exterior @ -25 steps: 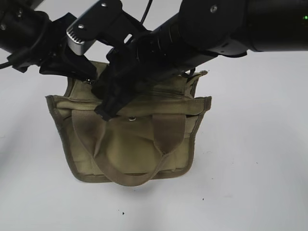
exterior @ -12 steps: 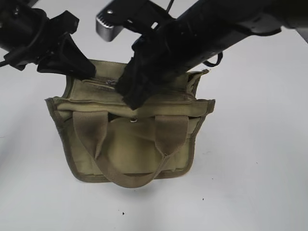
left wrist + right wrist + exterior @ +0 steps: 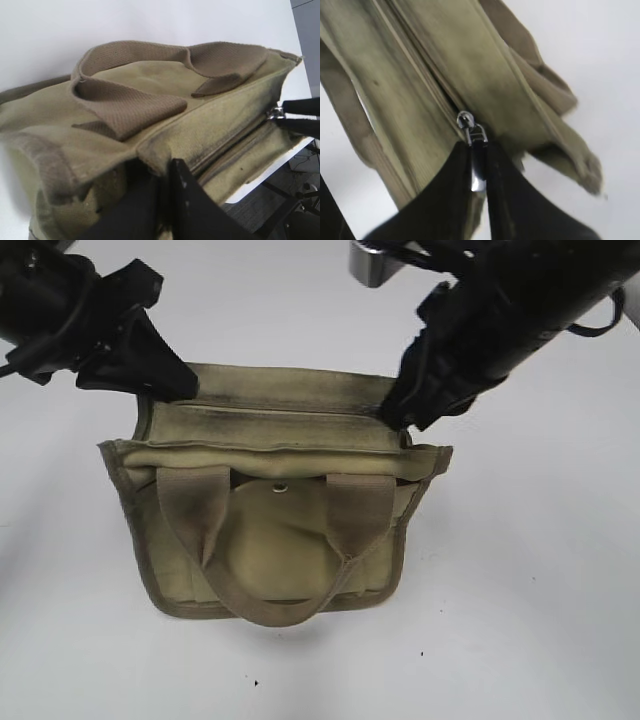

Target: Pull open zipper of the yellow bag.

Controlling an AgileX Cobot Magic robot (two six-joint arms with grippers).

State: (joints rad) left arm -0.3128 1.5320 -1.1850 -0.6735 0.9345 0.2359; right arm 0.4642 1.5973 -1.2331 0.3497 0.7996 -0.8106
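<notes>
The yellow bag (image 3: 280, 540) stands upright on the white table, its handles hanging down the front. Its zipper (image 3: 270, 406) runs across the top. My left gripper (image 3: 185, 390) is shut on the bag's top left corner; in the left wrist view the left gripper (image 3: 167, 167) pinches a fold of the yellow bag (image 3: 100, 125). My right gripper (image 3: 400, 420) is at the zipper's right end. In the right wrist view the right gripper (image 3: 479, 152) is shut on the silver pull tab (image 3: 478, 170), just below the slider (image 3: 465, 119). The left wrist view shows the zipper (image 3: 235, 145) as a dark slit.
A round metal snap stud (image 3: 281, 488) sits on the front panel between the handles. The white table (image 3: 520, 620) stretches all round the bag. In the left wrist view the table's edge and the floor (image 3: 295, 200) show behind the bag.
My right gripper has travelled from the bag's left-middle to its right end, taking the pull tab along the zipper. The left gripper has kept its hold on the corner.
</notes>
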